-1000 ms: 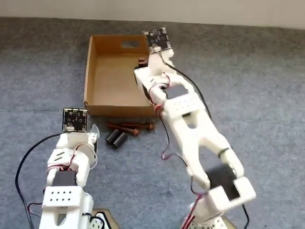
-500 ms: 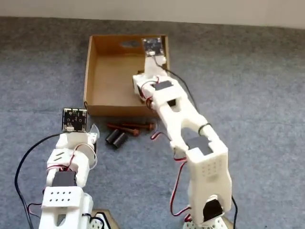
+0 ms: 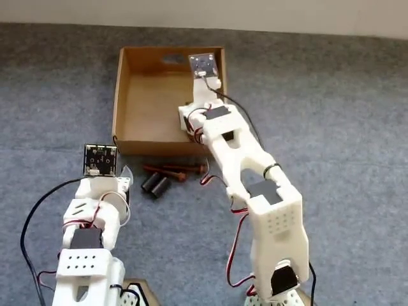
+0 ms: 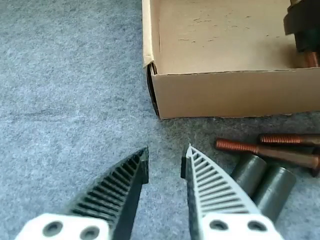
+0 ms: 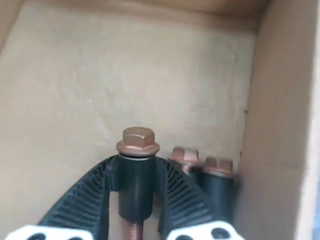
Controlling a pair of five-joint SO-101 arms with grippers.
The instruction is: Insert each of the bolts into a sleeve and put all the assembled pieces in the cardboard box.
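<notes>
pinches a sleeved bolt (image 5: 137, 145) in the right gripper (image 5: 136, 167), head pointing away from the wrist, long axis running along the fingers. hangs low inside the cardboard box (image 3: 118, 102), just beside two finished pieces (image 5: 217, 185) by a side wall. likely calls for letting go straight down. spread apart over the carpet: left gripper (image 4: 167, 150), near the loose bolts (image 4: 280, 157) and sleeves (image 4: 247, 172) outside the box.
</notes>
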